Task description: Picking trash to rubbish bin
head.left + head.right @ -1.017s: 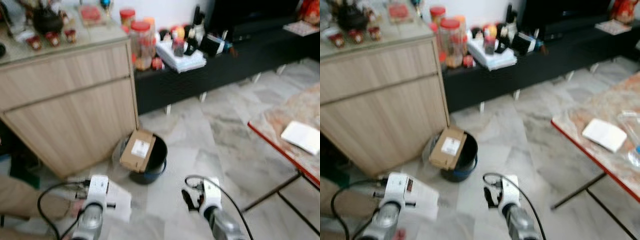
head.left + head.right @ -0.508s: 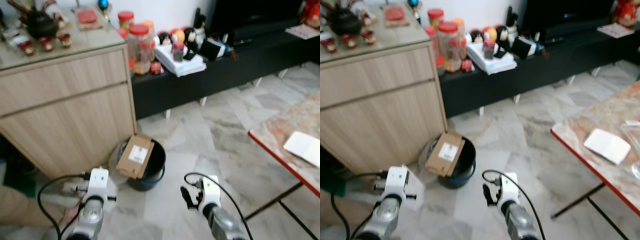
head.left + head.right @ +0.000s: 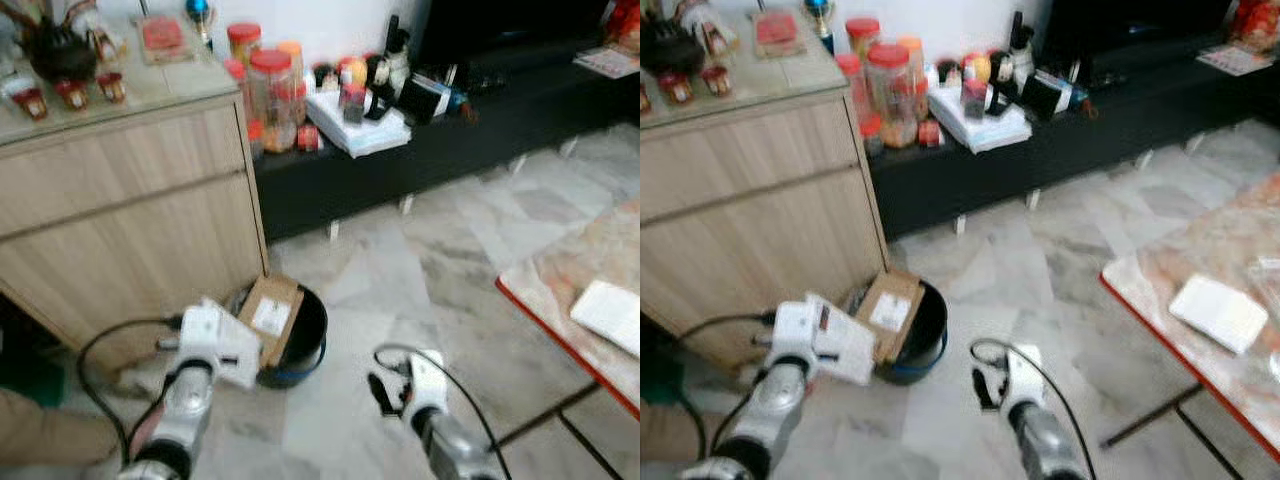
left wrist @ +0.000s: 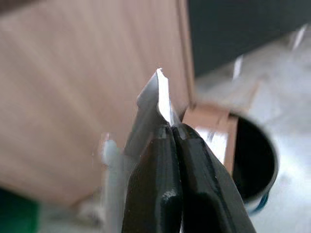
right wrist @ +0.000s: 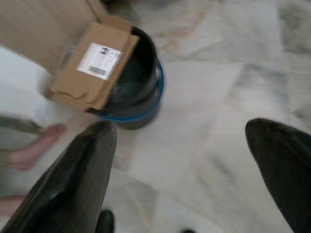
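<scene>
My black fingers (image 4: 167,160), a black bin (image 5: 131,82) with blue rim, brown cardboard box (image 5: 92,63), grey-veined marble floor (image 3: 400,270).

A box (image 3: 268,314) is lying across the left part of the bin (image 3: 305,335), leaving the right part of its mouth open. The cabinet (image 3: 130,220) is crowding the bin from the left and behind. Bare floor (image 3: 400,280) is lying open to the bin's right, as far as the table (image 3: 560,310).
</scene>
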You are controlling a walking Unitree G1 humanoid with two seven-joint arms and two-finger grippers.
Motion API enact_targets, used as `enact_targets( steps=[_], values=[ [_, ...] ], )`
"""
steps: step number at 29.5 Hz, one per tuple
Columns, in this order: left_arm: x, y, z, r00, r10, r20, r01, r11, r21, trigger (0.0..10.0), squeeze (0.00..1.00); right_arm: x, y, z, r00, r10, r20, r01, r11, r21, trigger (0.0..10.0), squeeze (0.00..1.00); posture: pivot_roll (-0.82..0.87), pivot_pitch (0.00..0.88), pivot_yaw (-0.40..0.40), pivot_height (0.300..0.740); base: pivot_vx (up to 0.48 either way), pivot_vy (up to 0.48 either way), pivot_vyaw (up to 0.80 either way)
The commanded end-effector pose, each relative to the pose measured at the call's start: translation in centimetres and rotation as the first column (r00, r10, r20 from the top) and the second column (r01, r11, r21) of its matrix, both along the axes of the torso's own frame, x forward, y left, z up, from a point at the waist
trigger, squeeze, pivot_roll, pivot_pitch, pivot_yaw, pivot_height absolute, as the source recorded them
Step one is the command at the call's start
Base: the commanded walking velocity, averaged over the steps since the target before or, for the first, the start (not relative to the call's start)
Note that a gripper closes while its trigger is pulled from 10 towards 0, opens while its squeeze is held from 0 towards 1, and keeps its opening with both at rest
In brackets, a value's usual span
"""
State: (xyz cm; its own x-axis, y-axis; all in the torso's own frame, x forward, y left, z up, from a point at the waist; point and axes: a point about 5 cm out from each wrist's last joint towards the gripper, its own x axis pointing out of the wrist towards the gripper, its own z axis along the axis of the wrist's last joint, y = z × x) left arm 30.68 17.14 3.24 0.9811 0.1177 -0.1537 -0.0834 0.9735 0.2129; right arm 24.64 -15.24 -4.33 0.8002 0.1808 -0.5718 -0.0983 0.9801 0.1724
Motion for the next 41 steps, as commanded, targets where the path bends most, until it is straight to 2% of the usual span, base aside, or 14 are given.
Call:
enact_targets(
  steps=[1, 12, 28, 31, 41],
  values=[
    [0.5, 1.2, 1.0, 0.999, 0.033, 0.044, -0.033, 0.999, 0.005, 10.0, 0.0, 0.1, 0.8, 0.0, 1.0, 0.009, -0.001, -0.009, 1.0, 0.019, 10.0, 0.0, 0.03, 0.107, -0.037, 0.74, 0.296, 0.0, 0.0],
    [1.4, 1.4, 2.6, 0.995, 0.029, 0.099, -0.03, 1.0, 0.005, 10.0, 0.0, 0.0, 0.9, 0.0, 1.0, 0.011, -0.004, -0.011, 1.0, 0.022, 10.0, 0.0, 0.03, 0.107, -0.037, 0.74, 0.296, 0.0, 0.0],
    [1.4, 1.6, 2.4, 0.997, 0.023, 0.077, -0.022, 1.0, -0.019, 10.0, 0.0, 0.0, 1.1, -0.1, 1.0, 0.007, -0.016, -0.006, 0.999, 0.045, 10.0, 0.0, 0.03, 0.113, -0.039, 0.74, 0.294, 0.0, 0.0],
    [1.5, 1.5, 2.5, 0.997, 0.018, 0.077, -0.016, 1.0, -0.024, 10.0, 0.0, 0.1, 1.1, 0.1, 1.0, 0.007, -0.003, -0.007, 0.998, 0.056, 10.0, 0.0, 0.03, 0.114, -0.041, 0.74, 0.295, 0.0, -0.66],
    [1.3, 1.3, 2.2, 0.998, 0.013, 0.068, -0.011, 0.999, -0.029, 10.0, 0.0, 0.1, 1.1, 0.1, 1.0, 0.017, 0.0, -0.017, 0.999, 0.044, 10.0, 0.0, 0.03, 0.114, -0.041, 0.74, 0.299, 0.0, 0.0]
  ],
)
